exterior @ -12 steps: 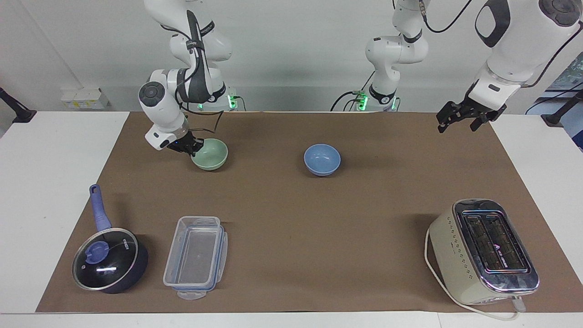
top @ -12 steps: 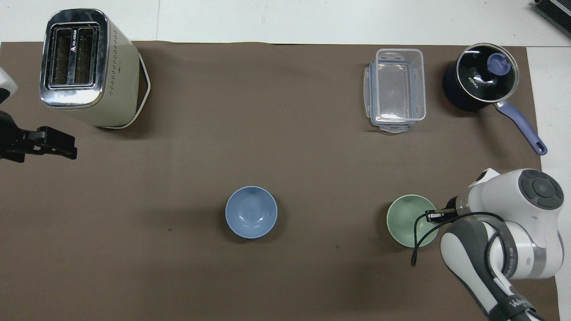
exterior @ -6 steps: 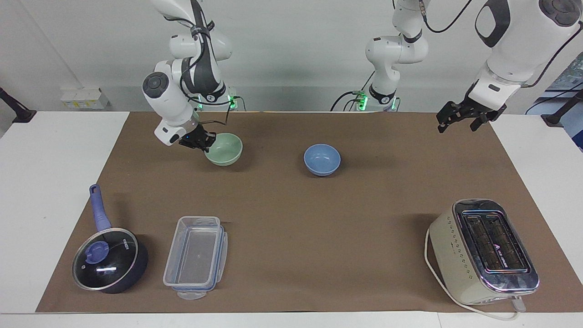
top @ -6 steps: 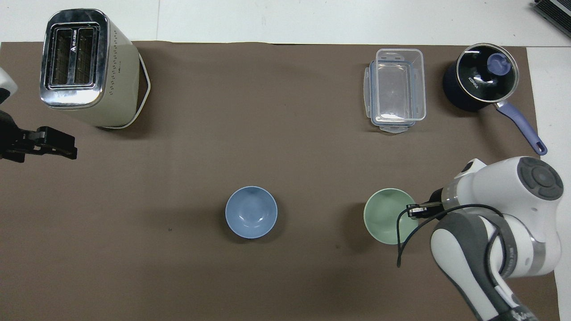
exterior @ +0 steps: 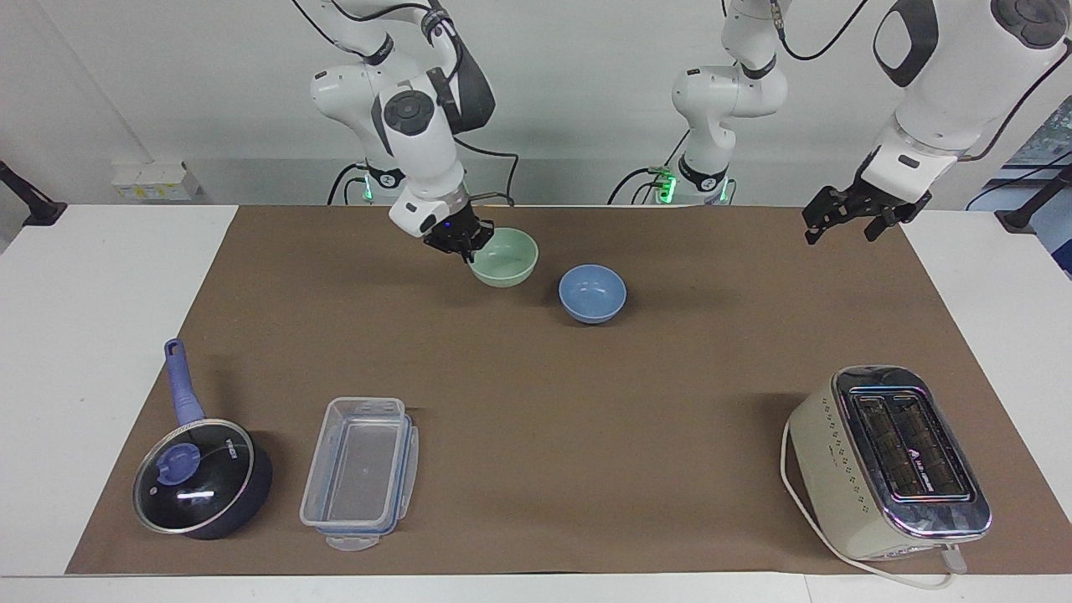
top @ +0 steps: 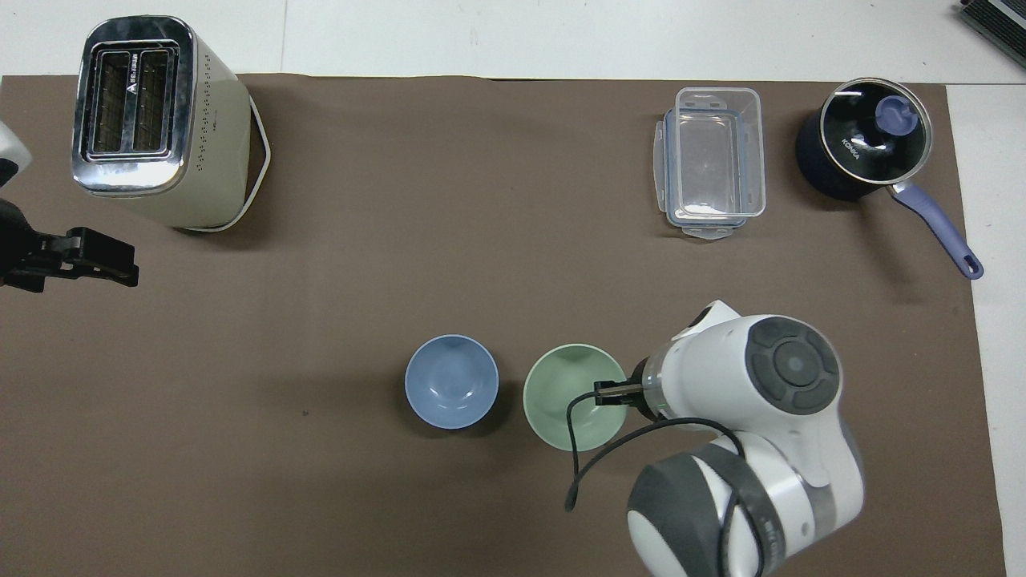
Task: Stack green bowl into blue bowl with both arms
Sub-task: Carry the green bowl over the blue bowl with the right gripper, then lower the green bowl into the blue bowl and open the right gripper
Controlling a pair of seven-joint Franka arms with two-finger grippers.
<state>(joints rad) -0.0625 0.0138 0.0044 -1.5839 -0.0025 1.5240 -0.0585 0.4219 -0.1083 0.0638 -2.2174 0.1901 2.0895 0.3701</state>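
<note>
Presently, the right claw (exterior: 469, 249) is clamped on the rim of the green bowl (exterior: 505, 259), at the edge toward the right arm's end of the bench (exterior: 100, 293). The bowl is carried upright and clear of the brown mat (exterior: 536, 394). It hangs over the mat just beside the blue bowl (exterior: 592, 293), on the side toward the right arm's end, and the two bowls are apart. In the overhead view the green bowl (top: 571, 397) and blue bowl (top: 451, 381) show a narrow strip of mat between them.

The blue bowl stands upright on the mat, near the middle of the bench along its length and toward the robots' end.

The left claw (exterior: 846, 224) waits in the air over the mat's corner at the left arm's end, fingers spread apart and holding nothing.

Other items noted: a toaster (exterior: 892, 461) at the left arm's end; a clear plastic container (exterior: 360, 473) and a lidded saucepan (exterior: 201, 477) at the right arm's end. All three are farther from the robots than the bowls.
</note>
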